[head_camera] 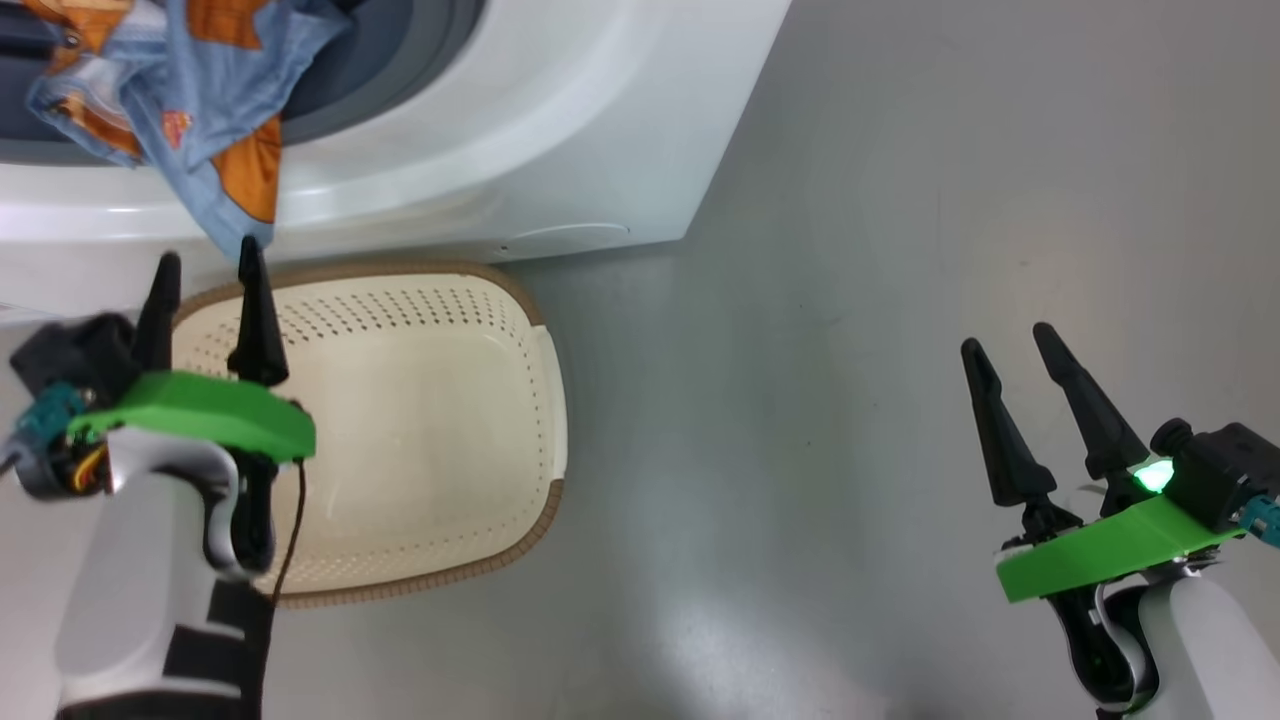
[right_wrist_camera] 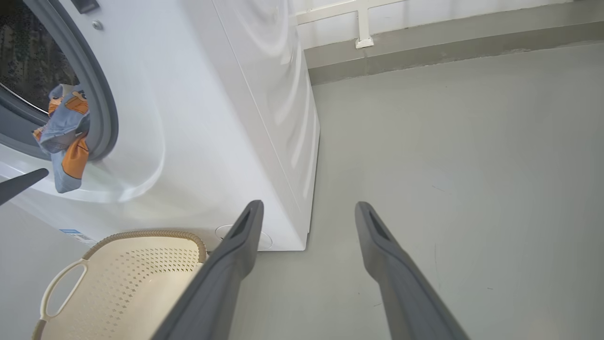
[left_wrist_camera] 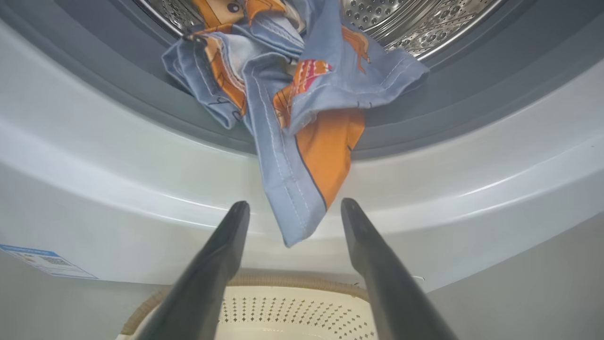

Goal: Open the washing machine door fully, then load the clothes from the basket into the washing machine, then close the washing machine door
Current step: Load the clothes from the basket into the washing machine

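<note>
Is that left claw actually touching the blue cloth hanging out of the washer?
Apart. In the left wrist view the clothes hang down between the two fingers of the left gripper, with white washing machine showing on either side.

Blue-orange clothes [left_wrist_camera: 302, 141] hang from washing machine [head_camera: 560, 130] opening; cream basket [head_camera: 430, 430] empty, just in front.

The head camera looks steeply down at the foot of the washing machine [head_camera: 560, 130], the white front running across the top of its picture and the basket [head_camera: 450, 420] just before it. The left wrist camera sits close beneath the machine's front, tilted up at the clothes [left_wrist_camera: 302, 141] hanging from it. The right wrist camera stands farther back, off the machine's front corner, taking in front and side. All three share basket, clothes and the machine's lower front.
</note>
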### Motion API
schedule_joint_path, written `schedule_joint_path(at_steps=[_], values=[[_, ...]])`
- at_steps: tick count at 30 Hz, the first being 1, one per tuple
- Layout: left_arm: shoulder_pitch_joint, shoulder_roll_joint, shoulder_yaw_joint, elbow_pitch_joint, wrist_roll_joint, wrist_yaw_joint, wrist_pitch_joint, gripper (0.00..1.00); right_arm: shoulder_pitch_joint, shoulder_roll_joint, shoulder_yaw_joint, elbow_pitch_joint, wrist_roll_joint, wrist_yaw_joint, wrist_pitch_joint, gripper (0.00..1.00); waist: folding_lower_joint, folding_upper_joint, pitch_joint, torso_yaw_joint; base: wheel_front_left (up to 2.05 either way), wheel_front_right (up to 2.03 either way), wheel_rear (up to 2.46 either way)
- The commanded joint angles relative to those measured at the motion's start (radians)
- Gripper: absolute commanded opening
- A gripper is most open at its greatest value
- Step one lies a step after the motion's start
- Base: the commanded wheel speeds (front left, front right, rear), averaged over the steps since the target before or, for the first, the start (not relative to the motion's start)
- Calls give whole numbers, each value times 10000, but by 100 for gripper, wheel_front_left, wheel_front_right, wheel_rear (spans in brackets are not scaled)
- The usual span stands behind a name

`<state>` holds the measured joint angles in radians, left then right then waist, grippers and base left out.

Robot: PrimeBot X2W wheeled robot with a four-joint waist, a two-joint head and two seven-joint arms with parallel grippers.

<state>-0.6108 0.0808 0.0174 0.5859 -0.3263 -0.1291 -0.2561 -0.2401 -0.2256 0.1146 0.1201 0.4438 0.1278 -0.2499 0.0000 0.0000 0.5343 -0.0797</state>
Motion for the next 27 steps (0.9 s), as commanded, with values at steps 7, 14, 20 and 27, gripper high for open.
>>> schedule_joint_path(at_steps=[7, 14, 20, 27], values=[[-1177, 588, 81, 934, -117, -15, -57, 100, -180, -46, 234, -269, 10, 29, -118, 100, 0, 0, 464, -210, 0, 0, 0], [-1754, 729, 13, 1522, -73, -15, -57, 100, -278, -10, 247, -279, 14, 29, -118, 100, 0, 0, 612, -320, 0, 0, 0], [-2222, 837, -103, 1757, -127, -15, -57, 36, -359, 38, 230, -277, 8, 29, -118, 100, 0, 0, 716, -368, 0, 0, 0], [-2132, 727, 59, 910, 81, -15, -57, 0, -373, 118, 190, -264, -6, 29, -118, 100, 0, 0, 702, -334, 0, 0, 0]])
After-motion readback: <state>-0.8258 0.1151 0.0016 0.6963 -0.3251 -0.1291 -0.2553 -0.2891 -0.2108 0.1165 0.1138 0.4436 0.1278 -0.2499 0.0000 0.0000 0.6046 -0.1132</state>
